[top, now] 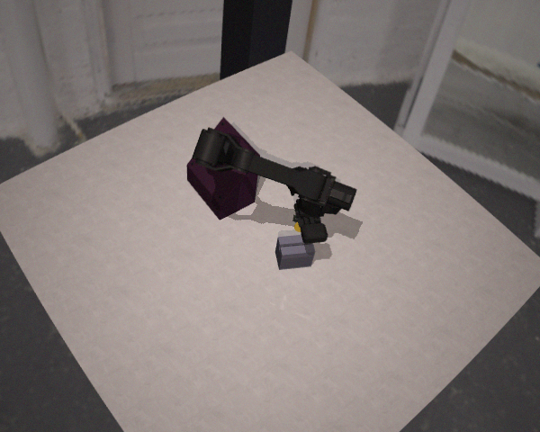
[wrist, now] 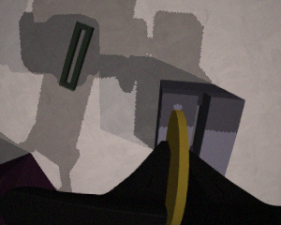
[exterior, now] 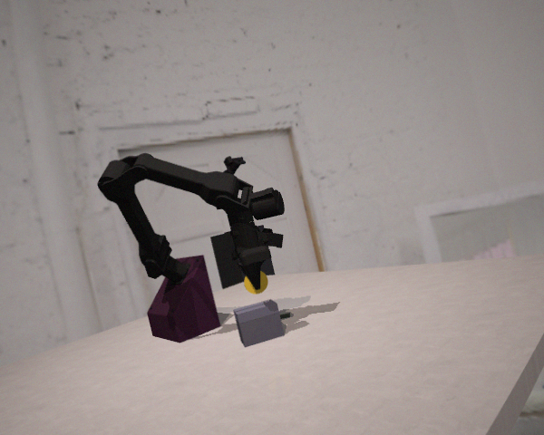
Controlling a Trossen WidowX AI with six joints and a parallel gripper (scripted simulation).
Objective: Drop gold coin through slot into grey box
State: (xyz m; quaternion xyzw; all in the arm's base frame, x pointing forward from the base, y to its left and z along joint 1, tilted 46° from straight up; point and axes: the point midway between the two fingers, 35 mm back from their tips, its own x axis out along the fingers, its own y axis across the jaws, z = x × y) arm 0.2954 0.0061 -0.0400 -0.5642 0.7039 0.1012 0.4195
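My gripper [exterior: 257, 285] [wrist: 169, 148] is shut on the gold coin [top: 297, 227] [exterior: 263, 282] [wrist: 179, 173]. The coin is upright, edge-on in the wrist view, and appears above the lid's level in the exterior view. The grey box [top: 294, 258] [exterior: 262, 327] [wrist: 221, 117] stands on the table; its lid slot [wrist: 199, 119] shows to the right of the coin in the wrist view, slightly tilted relative to it. The dark-green holder [exterior: 286, 315] [wrist: 71, 56] is empty, at upper left in the wrist view; the arm hides it in the top view. The coin covers part of the lid.
The purple arm base [top: 223, 193] [exterior: 184, 309] [wrist: 30, 175] stands on the pale table [top: 167, 301] [exterior: 356, 365], left of the box in the top and exterior views. The holder is close beside the box. Arm shadows fall across the table and part of the lid.
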